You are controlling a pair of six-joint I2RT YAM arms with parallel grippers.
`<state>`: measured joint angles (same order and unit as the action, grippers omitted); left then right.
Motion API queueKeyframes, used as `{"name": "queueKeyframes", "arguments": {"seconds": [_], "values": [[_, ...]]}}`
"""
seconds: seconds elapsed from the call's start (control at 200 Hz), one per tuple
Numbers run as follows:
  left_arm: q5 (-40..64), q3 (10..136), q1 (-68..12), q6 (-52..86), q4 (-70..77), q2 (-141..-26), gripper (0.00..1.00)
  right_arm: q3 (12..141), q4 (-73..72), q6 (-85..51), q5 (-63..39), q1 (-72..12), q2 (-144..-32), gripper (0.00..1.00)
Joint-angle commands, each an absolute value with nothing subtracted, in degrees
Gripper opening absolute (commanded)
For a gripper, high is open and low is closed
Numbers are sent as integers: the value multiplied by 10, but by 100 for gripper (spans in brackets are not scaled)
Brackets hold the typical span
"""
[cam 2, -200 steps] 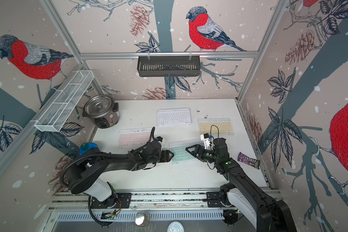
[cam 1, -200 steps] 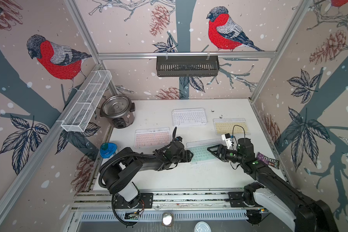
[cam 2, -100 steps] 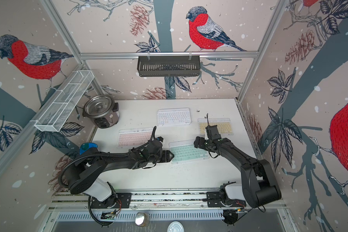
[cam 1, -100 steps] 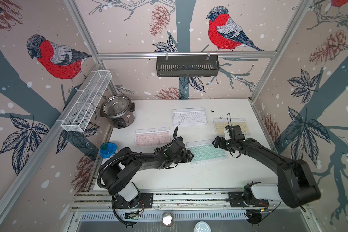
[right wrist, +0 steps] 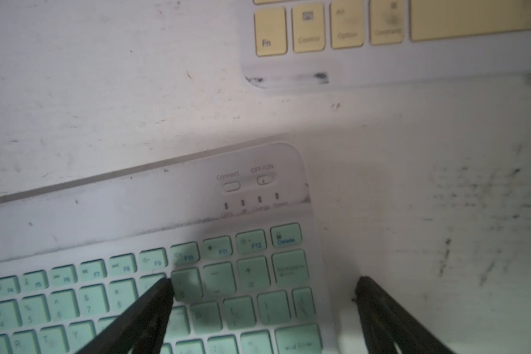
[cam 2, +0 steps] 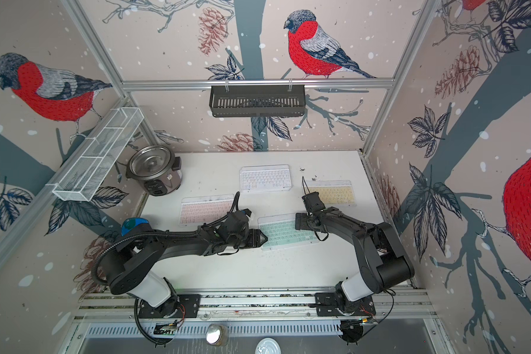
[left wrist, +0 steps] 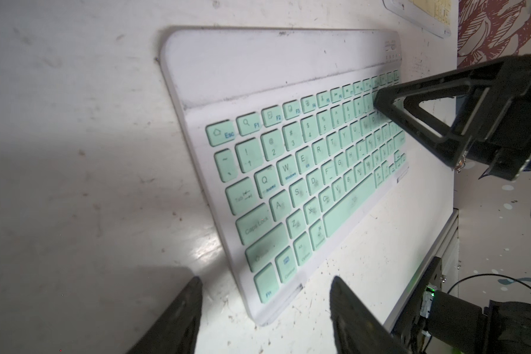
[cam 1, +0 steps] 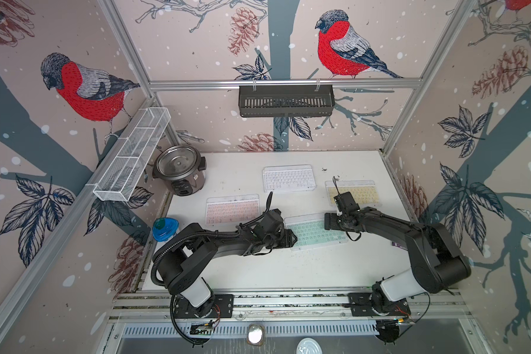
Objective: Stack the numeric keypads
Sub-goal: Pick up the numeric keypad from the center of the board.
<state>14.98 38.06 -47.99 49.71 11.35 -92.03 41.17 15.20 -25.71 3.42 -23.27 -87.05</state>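
Observation:
Four numeric keypads lie flat and apart on the white table: pink, white, pale yellow and mint green. My left gripper sits low at the green keypad's left end. In the left wrist view its jaws stand open, with the keypad's near corner between the tips, untouched. My right gripper is open over that keypad's right end. One finger is above the green keys; the other hangs past the end edge.
A rice cooker stands at the back left and a blue cup at the left edge. A white wire basket hangs on the left wall, a black one on the back wall. A purple wrapper lies under my right arm.
My right arm has swung its elbow forward and turned its wrist, while the gripper stayed at the green keypad's right end and opened wider. The left arm has not moved.

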Motion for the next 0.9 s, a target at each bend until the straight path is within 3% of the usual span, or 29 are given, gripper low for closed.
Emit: {"name": "queueKeyframes", "arguments": {"seconds": [0.0, 0.265, 0.505, 0.725, 0.896], "values": [[156, 377, -464, 505, 60, -920, 66, 400, 173, -291, -8, -266, -871, 94], [153, 372, -426, 486, 42, -907, 66, 388, 157, -345, -89, -315, -822, 94], [147, 373, -426, 474, 27, -918, 66, 354, 164, -329, -72, -274, -792, 95], [150, 366, -425, 472, 28, -926, 66, 334, 146, -330, -64, -299, -807, 94], [166, 353, -427, 473, 51, -941, 66, 324, 93, -349, -158, -316, -794, 91]]}}
